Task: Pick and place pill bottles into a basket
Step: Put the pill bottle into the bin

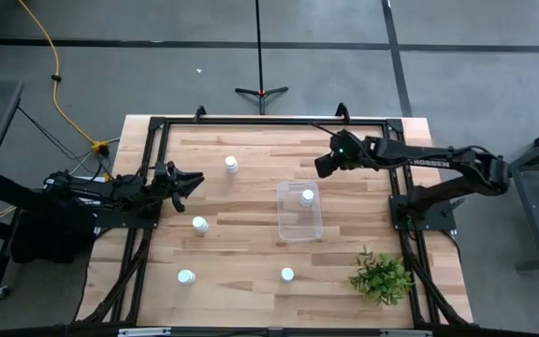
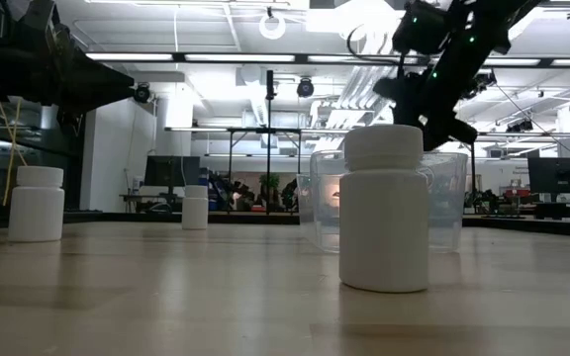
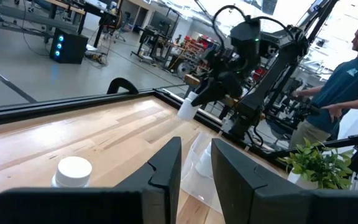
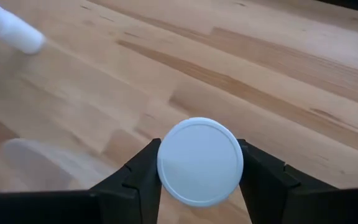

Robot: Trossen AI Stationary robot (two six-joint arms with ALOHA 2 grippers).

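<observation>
My right gripper [image 1: 326, 166] is above the table's far right part, just beyond the clear bin [image 1: 283, 217], and is shut on a white pill bottle [image 4: 199, 162]. One bottle [image 1: 307, 197] stands inside the bin. Other bottles stand on their bases on the table: one far [image 1: 231, 165], one left of the bin [image 1: 199, 224], two near the front [image 1: 186, 277] [image 1: 287, 274]. My left gripper [image 1: 192, 180] is open and empty above the table's left side. My right gripper pinches the bottle's round sides [image 4: 161, 163] between its two fingers. The bottle lies along the fingers, and its round white end [image 4: 199, 158] faces back toward the wrist. In the left wrist view the bottle [image 3: 187, 109] sticks out of the fingers slanting down, clear of the table.
A green leafy plant [image 1: 382, 278] stands at the table's near right corner. A black frame [image 1: 251, 122] runs around the table's edges. A person [image 3: 353, 74] stands beyond the table's right side. Bare wood lies between the bottles.
</observation>
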